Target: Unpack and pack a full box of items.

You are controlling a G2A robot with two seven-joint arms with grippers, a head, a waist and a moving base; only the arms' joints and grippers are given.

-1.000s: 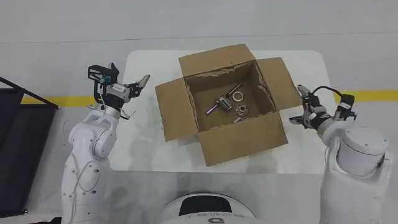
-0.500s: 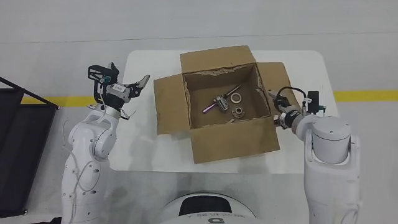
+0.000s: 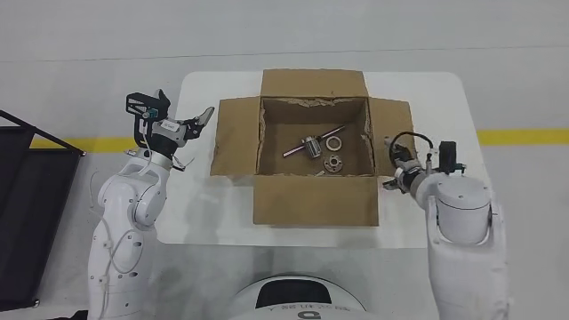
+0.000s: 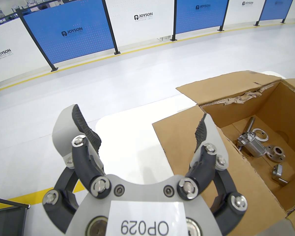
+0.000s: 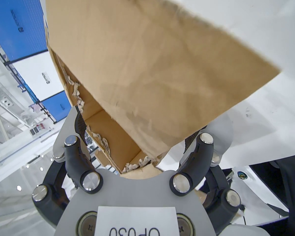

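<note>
1. The box [image 3: 316, 200] stands open on the worktop [image 3: 204, 209]. Metal parts [image 3: 313, 145] lie on its bottom, so I judge that unpacking has not begun.
2. The right gripper [image 5: 137, 133] has its fingers apart, astride the right flap [image 5: 149, 62], probably to steer the box.
3. The left gripper [image 4: 140, 124] hovers wide open near the left flap [image 3: 233, 138], holding nothing.

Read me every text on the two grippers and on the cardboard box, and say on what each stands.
"OP029": left label, white, on the base plate of the left gripper, seen upside down.
"OP030": right label, white, on the base plate of the right gripper, upside down, partly cut by the picture's edge.
cardboard box: no print shows on its visible sides.
</note>
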